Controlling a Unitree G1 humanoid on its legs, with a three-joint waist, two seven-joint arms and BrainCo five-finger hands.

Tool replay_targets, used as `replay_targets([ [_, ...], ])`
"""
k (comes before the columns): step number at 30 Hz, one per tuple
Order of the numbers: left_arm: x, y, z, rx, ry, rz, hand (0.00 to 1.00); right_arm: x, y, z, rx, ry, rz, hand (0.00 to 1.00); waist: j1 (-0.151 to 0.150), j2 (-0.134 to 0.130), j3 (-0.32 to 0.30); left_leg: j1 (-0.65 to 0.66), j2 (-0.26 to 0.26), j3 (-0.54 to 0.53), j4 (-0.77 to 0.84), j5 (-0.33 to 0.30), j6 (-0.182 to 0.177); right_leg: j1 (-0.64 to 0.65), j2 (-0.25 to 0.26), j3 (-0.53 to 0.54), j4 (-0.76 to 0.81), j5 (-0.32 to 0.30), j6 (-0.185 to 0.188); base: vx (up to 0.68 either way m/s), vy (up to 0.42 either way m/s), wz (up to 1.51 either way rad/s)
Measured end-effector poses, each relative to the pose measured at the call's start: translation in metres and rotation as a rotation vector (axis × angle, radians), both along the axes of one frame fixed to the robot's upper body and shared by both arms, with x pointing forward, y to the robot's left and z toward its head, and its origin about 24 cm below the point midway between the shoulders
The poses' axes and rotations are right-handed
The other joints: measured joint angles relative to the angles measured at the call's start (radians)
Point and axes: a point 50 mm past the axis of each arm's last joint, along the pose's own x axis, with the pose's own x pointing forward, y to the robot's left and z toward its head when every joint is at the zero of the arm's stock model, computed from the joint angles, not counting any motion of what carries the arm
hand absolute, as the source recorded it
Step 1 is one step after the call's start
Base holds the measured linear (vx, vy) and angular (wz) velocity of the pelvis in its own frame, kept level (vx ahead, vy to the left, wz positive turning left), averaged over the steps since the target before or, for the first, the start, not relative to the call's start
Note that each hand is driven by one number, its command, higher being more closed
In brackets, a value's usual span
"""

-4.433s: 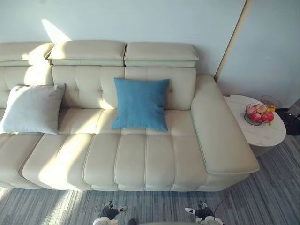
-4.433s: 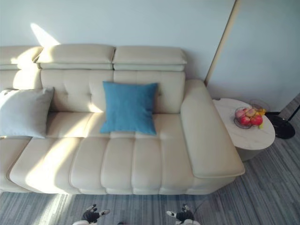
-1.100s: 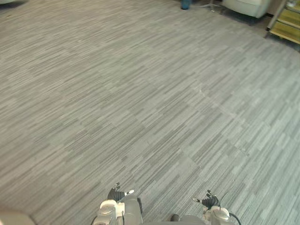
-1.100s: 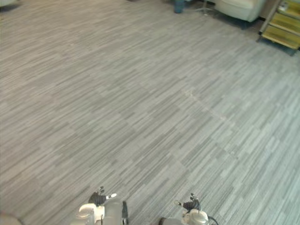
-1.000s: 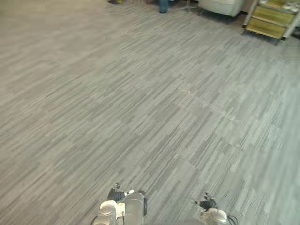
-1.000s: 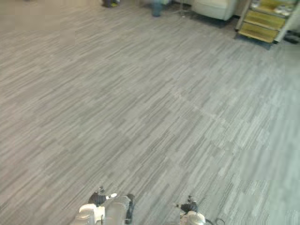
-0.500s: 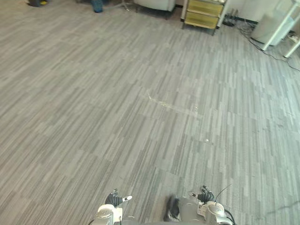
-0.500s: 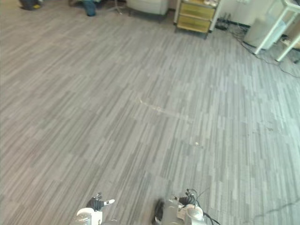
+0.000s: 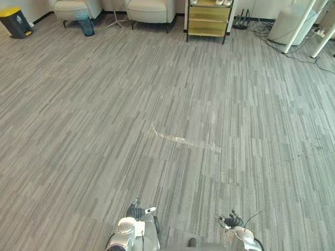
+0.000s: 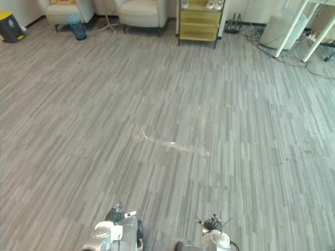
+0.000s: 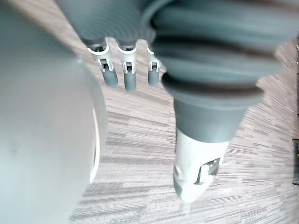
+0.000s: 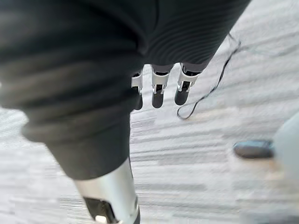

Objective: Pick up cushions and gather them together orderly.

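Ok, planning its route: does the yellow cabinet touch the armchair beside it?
Apart. The left eye view shows a strip of floor between the yellow cabinet and the nearest armchair.

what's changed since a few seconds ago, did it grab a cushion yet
No grab. The view has swung away from the sofa and its two cushions, across the floor, to armchairs, a yellow cabinet and a dark bin: the camera turned, nothing there moved. The left hand and right hand stay low, open and empty.
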Motion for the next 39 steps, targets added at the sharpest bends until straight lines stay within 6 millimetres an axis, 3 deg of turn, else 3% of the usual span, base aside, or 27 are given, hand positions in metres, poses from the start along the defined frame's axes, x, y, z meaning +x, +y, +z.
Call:
replay_targets([
  [1,-0.002,0.002,-0.001,0.000,0.003,0.008,0.00,-0.002,0.002,-0.001,0.006,0.008,-0.002,0.00,0.012,-0.010,-0.005,0.018,-0.018,0.000,-0.008,0.098,0.013,0.017,-0.017,0.033,0.002,-0.028,0.020,0.47,0.207,-0.50],
  [2,-0.002,0.006,0.000,0.008,0.002,0.014,0.00,-0.001,0.005,-0.002,0.015,0.009,-0.002,0.00,0.012,-0.023,-0.013,0.012,-0.040,0.004,0.019,0.096,0.031,0.024,-0.039,0.041,0.012,-0.048,0.032,0.52,0.173,-0.33],
  [3,-0.002,0.012,0.000,0.021,0.001,0.015,0.00,-0.006,0.007,-0.004,0.023,0.024,-0.005,0.00,0.006,-0.048,-0.019,-0.001,-0.060,0.020,0.070,0.039,0.052,0.019,-0.068,0.045,0.044,-0.060,0.036,0.55,0.150,-0.15],
  [6,-0.005,0.015,-0.001,0.030,0.013,0.013,0.00,-0.016,0.004,-0.007,0.026,0.052,-0.031,0.00,0.015,-0.059,-0.028,0.042,-0.074,0.043,0.105,-0.030,0.080,-0.066,-0.102,0.083,0.296,-0.060,0.041,0.51,0.165,-0.14],
  [7,-0.010,0.016,-0.004,0.037,0.042,-0.003,0.00,-0.025,0.005,-0.010,0.033,0.072,-0.038,0.00,0.006,-0.073,-0.033,0.131,-0.101,0.047,0.071,-0.071,0.096,-0.176,-0.151,0.092,0.619,0.011,0.120,0.54,0.155,0.09],
  [8,-0.013,0.017,-0.006,0.044,0.059,-0.015,0.00,-0.029,0.005,-0.012,0.038,0.083,-0.039,0.00,-0.006,-0.078,-0.034,0.193,-0.113,0.045,0.050,-0.087,0.100,-0.222,-0.175,0.084,0.767,0.012,0.124,0.58,0.111,0.19],
  [10,-0.022,0.018,-0.010,0.052,0.099,-0.025,0.00,-0.039,0.003,-0.014,0.041,0.101,-0.052,0.00,-0.013,-0.065,-0.039,0.336,-0.117,0.040,-0.023,-0.102,0.101,-0.286,-0.206,-0.004,0.871,-0.045,0.078,0.65,0.071,0.15],
  [12,-0.020,0.020,-0.009,0.056,0.097,-0.021,0.00,-0.037,-0.001,-0.012,0.036,0.092,-0.058,0.00,-0.018,-0.054,-0.040,0.422,-0.085,0.031,-0.077,-0.103,0.100,-0.370,-0.196,-0.134,0.777,-0.087,0.031,0.54,-0.032,0.08],
  [14,-0.018,0.019,-0.009,0.049,0.089,-0.012,0.00,-0.028,-0.001,-0.010,0.033,0.069,-0.050,0.00,-0.019,-0.035,-0.030,0.466,-0.041,0.032,-0.091,-0.115,0.079,-0.433,-0.154,-0.186,0.630,-0.082,0.021,0.53,-0.105,0.09],
  [15,-0.019,0.020,-0.009,0.048,0.092,-0.008,0.00,-0.025,-0.002,-0.009,0.032,0.060,-0.042,0.00,-0.022,-0.032,-0.028,0.496,-0.019,0.034,-0.106,-0.124,0.064,-0.473,-0.119,-0.187,0.502,-0.040,0.017,0.49,-0.143,0.06],
  [17,-0.026,0.023,-0.011,0.054,0.108,-0.001,0.00,-0.024,0.001,-0.009,0.028,0.062,-0.016,0.00,-0.027,-0.053,-0.035,0.549,-0.012,0.050,-0.119,-0.153,0.017,-0.500,-0.078,-0.142,0.228,0.139,0.010,0.58,-0.228,0.06],
  [18,-0.033,0.028,-0.012,0.065,0.124,0.006,0.00,-0.029,0.003,-0.011,0.026,0.079,0.004,0.00,-0.028,-0.084,-0.038,0.585,-0.034,0.048,-0.118,-0.180,-0.015,-0.501,-0.077,-0.087,0.114,0.292,-0.008,0.66,-0.301,-0.02],
  [19,-0.036,0.019,-0.015,0.037,0.137,0.027,0.00,-0.027,-0.008,-0.008,-0.003,0.074,0.006,0.00,-0.032,-0.049,-0.044,0.615,-0.003,0.027,-0.106,-0.204,-0.018,-0.510,-0.045,-0.067,0.190,0.337,-0.037,0.53,-0.238,-0.01],
  [21,-0.036,0.011,-0.016,0.020,0.136,0.029,0.00,-0.026,-0.017,-0.006,-0.030,0.074,0.011,0.00,-0.034,-0.005,-0.057,0.576,0.038,-0.011,-0.007,-0.204,-0.017,-0.519,-0.010,-0.066,0.238,0.234,-0.041,0.47,-0.229,0.02],
  [23,-0.033,0.005,-0.015,-0.009,0.127,0.068,0.00,-0.028,-0.022,-0.006,-0.034,0.077,-0.012,0.00,-0.036,0.032,-0.056,0.490,0.091,-0.060,0.246,-0.171,-0.028,-0.464,0.038,-0.091,0.235,0.176,-0.058,0.49,-0.277,0.08],
  [24,-0.032,0.004,-0.015,-0.024,0.122,0.098,0.00,-0.030,-0.019,-0.007,-0.031,0.082,-0.009,0.00,-0.039,0.040,-0.055,0.407,0.117,-0.074,0.442,-0.080,-0.025,-0.413,0.058,-0.103,0.215,0.153,-0.066,0.44,-0.190,0.09],
  [25,-0.031,0.004,-0.014,-0.027,0.113,0.099,0.00,-0.028,-0.016,-0.006,-0.029,0.075,0.012,0.00,-0.035,0.035,-0.042,0.326,0.148,-0.065,0.637,-0.062,-0.016,-0.350,0.076,-0.099,0.188,0.126,-0.082,0.35,-0.111,0.07],
  [27,-0.024,0.008,-0.010,-0.014,0.074,0.097,0.00,-0.026,-0.011,-0.006,-0.018,0.066,0.015,0.00,-0.024,0.024,-0.032,0.230,0.159,-0.024,0.772,-0.112,-0.019,-0.258,0.084,-0.085,0.149,0.103,-0.090,0.41,-0.110,-0.04],
  [28,-0.022,0.009,-0.008,-0.009,0.060,0.094,0.00,-0.026,-0.008,-0.007,-0.009,0.066,0.013,0.00,-0.021,0.005,-0.027,0.174,0.157,0.021,0.760,-0.148,-0.011,-0.207,0.084,-0.079,0.110,0.104,-0.075,0.44,-0.123,-0.14],
  [29,-0.020,0.009,-0.007,-0.008,0.051,0.091,0.00,-0.024,-0.007,-0.007,-0.007,0.063,0.012,0.00,-0.013,0.007,-0.027,0.148,0.153,0.047,0.707,-0.170,-0.008,-0.174,0.081,-0.077,0.085,0.107,-0.077,0.35,-0.084,-0.19],
  [31,-0.017,0.008,-0.006,-0.007,0.038,0.083,0.00,-0.019,-0.007,-0.005,-0.006,0.051,0.005,0.00,-0.007,0.008,-0.027,0.099,0.105,0.074,0.441,-0.189,0.001,-0.116,0.064,-0.062,0.045,0.098,-0.058,0.38,0.016,-0.18],
  [33,-0.016,0.007,-0.005,-0.005,0.033,0.077,0.00,-0.014,-0.008,-0.003,-0.015,0.039,0.001,0.00,-0.004,0.002,-0.023,0.094,0.026,0.052,0.114,-0.123,0.009,-0.073,0.027,-0.049,0.023,0.077,-0.029,0.49,0.126,-0.11],
  [34,-0.015,0.007,-0.005,-0.004,0.029,0.076,0.00,-0.014,-0.011,-0.003,-0.026,0.041,0.000,0.00,0.004,0.002,-0.024,0.103,-0.014,0.016,-0.021,-0.011,0.000,-0.053,0.011,-0.034,0.014,0.060,-0.003,0.41,0.153,-0.22],
  [35,-0.016,0.006,-0.005,-0.004,0.030,0.068,0.00,-0.015,-0.012,-0.003,-0.029,0.045,-0.001,0.00,0.011,0.005,-0.028,0.115,-0.021,0.006,-0.040,0.058,0.000,-0.041,0.010,-0.019,0.014,0.046,0.015,0.44,0.172,-0.25],
  [36,-0.020,0.009,-0.007,0.004,0.046,0.067,0.00,-0.015,-0.008,-0.004,-0.021,0.045,-0.001,0.00,0.015,-0.005,-0.031,0.118,-0.045,0.009,-0.017,0.066,0.044,-0.022,-0.007,-0.004,0.023,0.020,0.033,0.48,0.156,-0.13],
  [37,-0.019,0.011,-0.007,0.010,0.048,0.065,0.00,-0.015,-0.006,-0.004,-0.016,0.045,-0.001,0.00,0.014,-0.012,-0.033,0.116,-0.057,0.009,0.005,0.041,0.053,-0.021,-0.024,-0.003,0.032,0.008,0.043,0.59,0.176,0.04],
  [39,-0.017,0.019,-0.006,0.036,0.045,0.056,0.00,-0.019,-0.001,-0.007,-0.003,0.057,-0.003,0.00,0.024,-0.050,-0.041,0.109,-0.083,0.035,0.090,-0.055,0.075,-0.047,-0.073,0.021,0.152,-0.045,0.079,0.48,0.146,-0.03],
])
